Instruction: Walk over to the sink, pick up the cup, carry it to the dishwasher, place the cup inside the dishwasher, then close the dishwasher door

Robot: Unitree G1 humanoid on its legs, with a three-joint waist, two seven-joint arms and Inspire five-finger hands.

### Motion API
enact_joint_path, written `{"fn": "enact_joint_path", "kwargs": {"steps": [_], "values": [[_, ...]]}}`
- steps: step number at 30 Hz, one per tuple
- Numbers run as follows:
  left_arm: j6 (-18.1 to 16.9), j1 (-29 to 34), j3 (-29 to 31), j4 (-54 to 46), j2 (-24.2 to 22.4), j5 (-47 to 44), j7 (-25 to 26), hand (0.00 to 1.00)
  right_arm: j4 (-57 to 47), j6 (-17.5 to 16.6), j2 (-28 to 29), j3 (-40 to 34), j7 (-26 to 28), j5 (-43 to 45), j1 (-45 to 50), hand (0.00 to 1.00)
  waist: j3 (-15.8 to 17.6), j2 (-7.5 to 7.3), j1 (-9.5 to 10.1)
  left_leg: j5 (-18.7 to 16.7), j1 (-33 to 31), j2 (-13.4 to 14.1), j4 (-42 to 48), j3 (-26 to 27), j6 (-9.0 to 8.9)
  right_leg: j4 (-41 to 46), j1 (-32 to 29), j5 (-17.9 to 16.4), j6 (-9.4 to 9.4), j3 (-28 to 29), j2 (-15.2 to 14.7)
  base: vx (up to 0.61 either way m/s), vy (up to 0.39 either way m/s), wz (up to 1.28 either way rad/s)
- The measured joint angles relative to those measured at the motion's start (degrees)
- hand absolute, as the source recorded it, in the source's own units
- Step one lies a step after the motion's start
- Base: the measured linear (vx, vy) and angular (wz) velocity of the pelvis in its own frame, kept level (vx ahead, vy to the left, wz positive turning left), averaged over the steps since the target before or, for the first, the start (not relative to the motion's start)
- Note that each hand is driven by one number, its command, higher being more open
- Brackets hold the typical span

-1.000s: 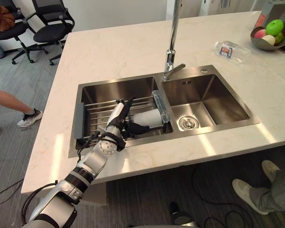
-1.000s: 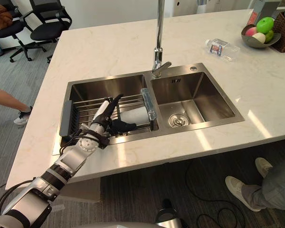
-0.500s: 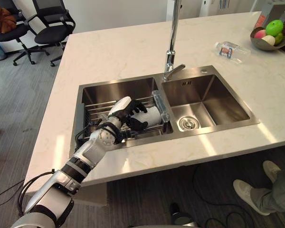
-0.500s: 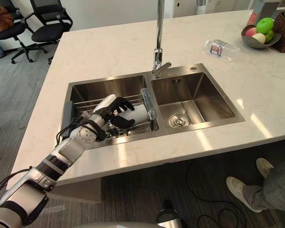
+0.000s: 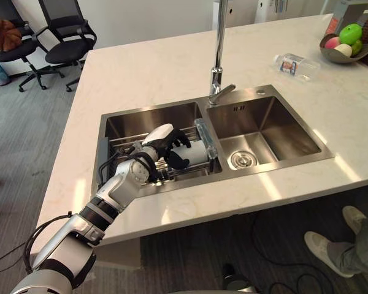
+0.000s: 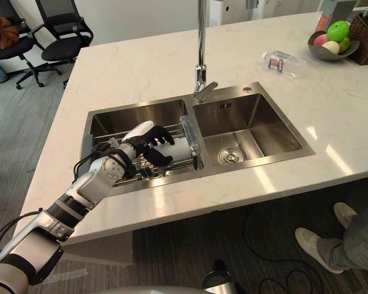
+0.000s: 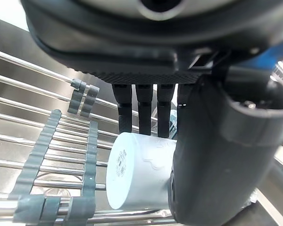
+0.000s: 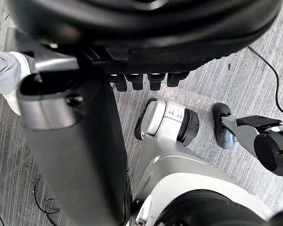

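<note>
At the sink [image 5: 153, 110], set into the tabletop [image 5: 141, 67] toward its near edge, the left eye view shows the walk completed. The left hand [image 5: 164, 142] reaches into the left basin over the wire rack [image 5: 124, 147], fingers arched over the cup [image 5: 197, 152] and thumb beneath it.

Right eye view: the cup lies beside the divider between the basins.

Left wrist view: the cup is white and cylindrical. It lies on its side on the rack bars, closed end toward the camera, with fingers [image 7: 146, 110] touching its wall. Judgement: grasp not yet secure, lift pending. Carrying, loading and door closing remain.

Right wrist view: the right hand [image 8: 75, 155] hangs above the floor [image 8: 254, 70]; it is open.
</note>
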Motion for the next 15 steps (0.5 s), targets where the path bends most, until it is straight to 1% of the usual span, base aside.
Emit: {"fn": "enact_joint_path", "kwargs": {"steps": [6, 10, 15], "values": [[-0.1, 0.0, -1.2, 0.2, 0.2, 0.0, -0.5, 1.0, -0.3, 0.0, 0.0, 0.0, 0.0, 0.0, 0.0, 1.0, 0.0, 0.17, -0.37, 0.0, 0.0, 0.0, 0.0, 0.0, -0.03, -0.1, 0.0, 0.0, -0.01, 0.0, 0.0, 0.0, 0.0, 0.0], [-0.1, 0.5, -2.3, 0.3, 0.7, 0.0, -3.3, 1.0, -0.6, 0.0, -0.2, 0.2, -0.1, 0.0, 0.0, 1.0, 0.1, 0.32, -0.27, 0.0, 0.0, 0.0, 0.0, -0.1, -0.03, -0.1, 0.0, 0.0, 0.0, -0.1, 0.0, 0.0, 0.0, 0.0], [-0.3, 1.1, -2.3, 0.3, 0.6, 0.0, -3.2, 1.0, -0.7, 0.0, -0.5, 0.7, -0.1, 0.0, 0.0, 1.0, 0.1, 0.29, -0.32, 0.1, 0.0, 0.0, -0.1, -0.1, -0.05, -0.1, 0.0, 0.0, -0.01, -0.1, -0.1, 0.0, 0.0, 0.0]]}}
